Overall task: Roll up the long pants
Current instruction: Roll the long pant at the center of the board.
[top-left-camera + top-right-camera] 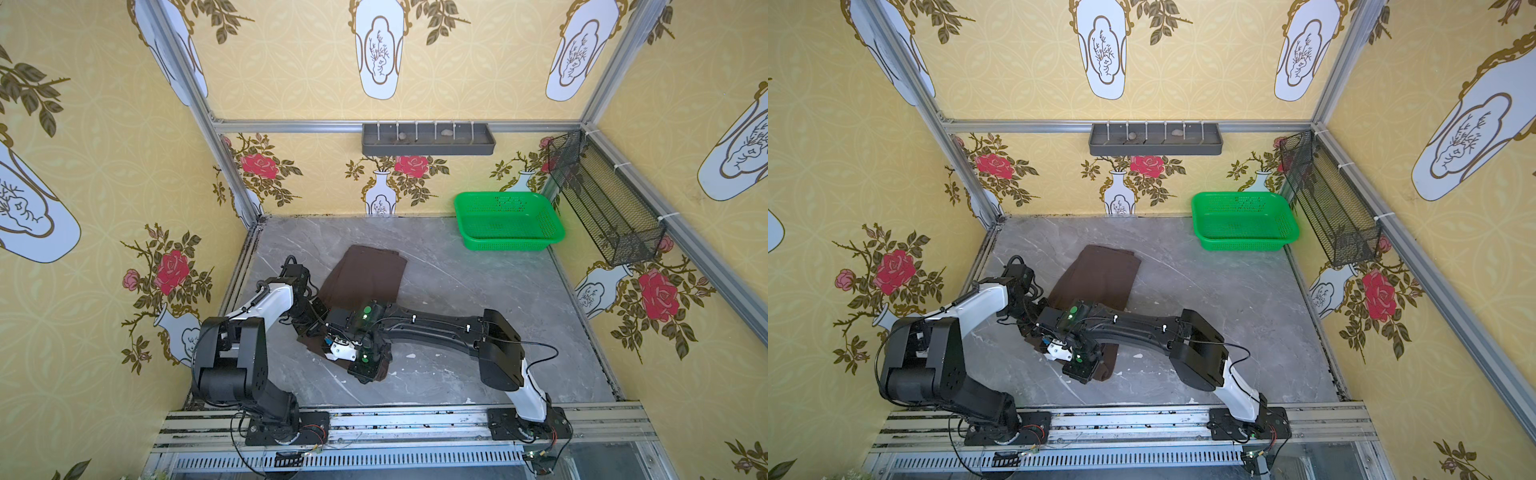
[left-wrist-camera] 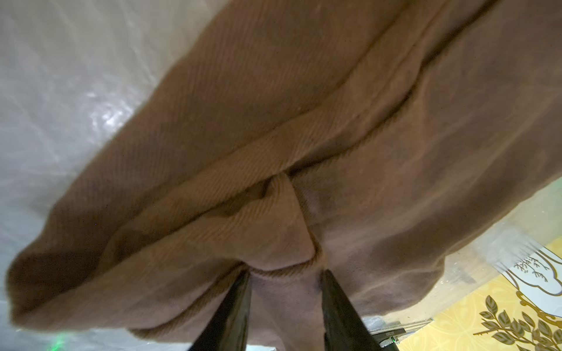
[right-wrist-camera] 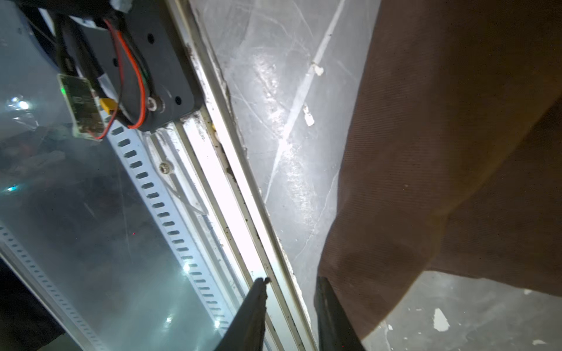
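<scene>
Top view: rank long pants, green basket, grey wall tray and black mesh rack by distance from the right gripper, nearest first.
1. long pants: mid-table, right at the right gripper.
2. green basket: back right corner of the table.
3. grey wall tray on the back wall and black mesh rack on the right wall: too close to call.

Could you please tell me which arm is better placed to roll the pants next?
Left, I think: the left pincer has a fold of the pants between its fingers, while the right pincer stands open beside their edge, gripping nothing.
</scene>
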`<action>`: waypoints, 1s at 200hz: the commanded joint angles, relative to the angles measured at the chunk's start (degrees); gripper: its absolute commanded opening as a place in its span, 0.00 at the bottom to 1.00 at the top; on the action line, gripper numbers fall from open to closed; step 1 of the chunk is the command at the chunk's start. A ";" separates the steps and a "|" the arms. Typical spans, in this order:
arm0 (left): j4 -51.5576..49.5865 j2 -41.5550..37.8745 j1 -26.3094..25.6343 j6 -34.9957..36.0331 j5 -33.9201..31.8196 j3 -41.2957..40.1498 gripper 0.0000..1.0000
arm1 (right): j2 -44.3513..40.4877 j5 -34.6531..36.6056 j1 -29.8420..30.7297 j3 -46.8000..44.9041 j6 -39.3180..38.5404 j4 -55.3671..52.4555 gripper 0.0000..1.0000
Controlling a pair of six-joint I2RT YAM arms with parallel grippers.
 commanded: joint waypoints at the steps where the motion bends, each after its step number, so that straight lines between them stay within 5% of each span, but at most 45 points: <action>1: -0.42 0.39 0.00 2.50 -1.59 -0.72 0.39 | 0.50 -0.25 -1.21 -0.44 1.54 1.34 0.30; 99: -2.28 -2.24 2.73 5.00 -2.10 -4.32 0.36 | 5.82 -2.81 -13.15 -5.37 1.48 9.48 0.30; 179: -3.11 -0.18 2.80 4.81 -3.71 -4.13 0.36 | 9.21 -0.55 -15.87 -5.25 0.96 9.76 0.28; 200: -2.81 0.55 3.12 4.80 -3.66 -3.97 0.36 | 4.14 7.56 -15.74 -5.90 2.37 9.24 0.44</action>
